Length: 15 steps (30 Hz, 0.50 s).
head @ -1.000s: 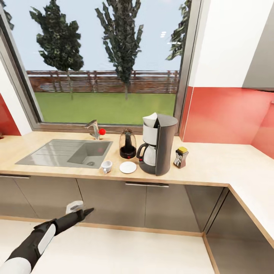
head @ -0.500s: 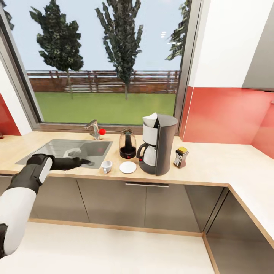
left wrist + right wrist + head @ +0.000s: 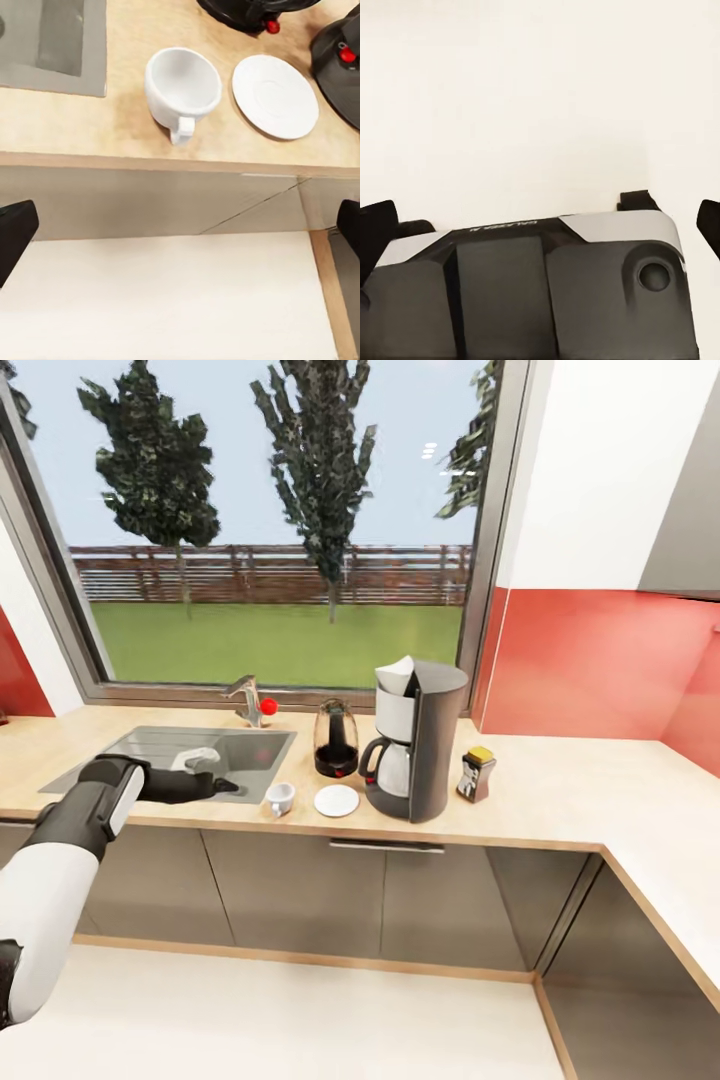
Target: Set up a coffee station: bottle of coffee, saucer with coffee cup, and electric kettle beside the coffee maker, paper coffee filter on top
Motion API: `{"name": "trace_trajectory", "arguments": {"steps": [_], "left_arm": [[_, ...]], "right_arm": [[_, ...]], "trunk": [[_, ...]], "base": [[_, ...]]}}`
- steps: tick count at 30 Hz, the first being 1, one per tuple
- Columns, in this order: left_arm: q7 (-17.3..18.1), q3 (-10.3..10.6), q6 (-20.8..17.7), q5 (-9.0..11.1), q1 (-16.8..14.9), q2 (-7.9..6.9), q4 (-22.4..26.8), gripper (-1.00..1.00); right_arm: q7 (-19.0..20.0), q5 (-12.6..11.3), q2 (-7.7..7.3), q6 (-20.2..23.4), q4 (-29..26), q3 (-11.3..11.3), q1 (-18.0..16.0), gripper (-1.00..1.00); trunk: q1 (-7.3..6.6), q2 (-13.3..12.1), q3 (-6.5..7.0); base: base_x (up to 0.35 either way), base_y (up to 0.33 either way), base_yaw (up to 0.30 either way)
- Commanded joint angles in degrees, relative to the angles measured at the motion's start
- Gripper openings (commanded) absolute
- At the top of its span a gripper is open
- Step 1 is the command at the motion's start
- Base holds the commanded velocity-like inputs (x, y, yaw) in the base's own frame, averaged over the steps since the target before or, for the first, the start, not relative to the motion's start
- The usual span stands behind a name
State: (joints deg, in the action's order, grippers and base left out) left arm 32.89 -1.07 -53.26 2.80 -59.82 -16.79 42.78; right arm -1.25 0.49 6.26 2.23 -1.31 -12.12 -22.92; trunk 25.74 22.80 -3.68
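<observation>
**Left arm lines up on the cup**

Nearest of all, the right gripper (image 3: 540, 217) hangs low by the robot's own dark base; its fingers (image 3: 376, 229) stand wide apart with nothing between them.

Further out, the left gripper (image 3: 222, 785) hovers at the front edge of the surface (image 3: 560, 790), over the near corner of the sink (image 3: 150, 760). In the left wrist view its two dark fingers (image 3: 15, 236) sit at opposite edges of the picture, so they are spread and empty.

Just beyond those fingers, toward the coffee maker, stands the coffee cup (image 3: 280, 797), upright, mouth up, its small handle pointing back toward the surface's front edge (the wrist view shows this plainly (image 3: 182, 87)). The saucer (image 3: 336, 800) lies just beside the cup, apart from it and bare. So the cup is near the left arm, and I judge that arm the one to take it, then carry it sideways onto the saucer.

Behind these come the electric kettle (image 3: 336, 740), the coffee maker (image 3: 420, 740) with a paper coffee filter (image 3: 397, 672) on top, and the bottle of coffee (image 3: 476, 773) on its far side.
</observation>
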Motion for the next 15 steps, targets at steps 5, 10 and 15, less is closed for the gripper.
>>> {"name": "trace_trajectory", "arguments": {"steps": [5, 10, 15], "left_arm": [[0.0, -0.1, -0.4, -0.9, 0.2, 0.00, 0.0, 1.00], [0.0, -0.1, -0.3, -1.0, 0.4, 0.00, 0.0, 1.00], [0.2, 3.2, 0.4, -1.1, 0.6, -0.15, 0.0, 1.00]], "right_arm": [[-0.4, 0.2, 0.61, 0.2, -0.1, -0.3, 0.0, 1.00], [-0.6, 0.3, 0.45, 0.2, -0.1, -0.3, 0.0, 1.00], [-0.5, 0.4, 0.25, 0.3, 0.0, -0.3, 0.1, 1.00]], "trunk": [[0.05, 0.1, -0.13], [0.05, 0.1, -0.13], [0.05, 0.1, -0.13]], "base": [[0.140, 0.158, 0.000], [0.197, 0.241, 0.000], [0.296, 0.138, 0.000]]}}
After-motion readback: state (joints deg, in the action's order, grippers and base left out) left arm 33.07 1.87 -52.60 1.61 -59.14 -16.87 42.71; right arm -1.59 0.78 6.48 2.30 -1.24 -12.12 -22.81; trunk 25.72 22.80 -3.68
